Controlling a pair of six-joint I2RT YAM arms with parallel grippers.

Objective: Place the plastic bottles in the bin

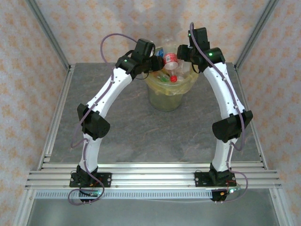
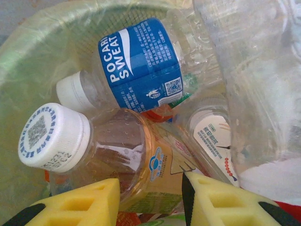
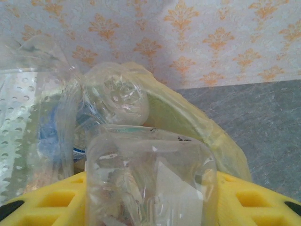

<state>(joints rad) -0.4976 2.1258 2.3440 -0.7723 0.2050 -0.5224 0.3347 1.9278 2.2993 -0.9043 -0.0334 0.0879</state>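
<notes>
A: Nearest in the wrist views?
B: Yellow foam pads [image 2: 84,205]. The right gripper [image 3: 150,205] clasps a clear bottle [image 3: 150,179] at the rim of the bin [image 1: 164,101]; the left gripper [image 2: 150,202] stands narrow, an amber bottle [image 2: 122,150] lying in its gap, grip uncertain.
A: Beyond?
B: Inside the bin, a blue-labelled Pocari Sweat bottle [image 2: 138,61] on crinkled yellowish liner [image 2: 28,70]; the overhead view adds the bin's round wall standing on a grey mottled table [image 1: 141,136].
</notes>
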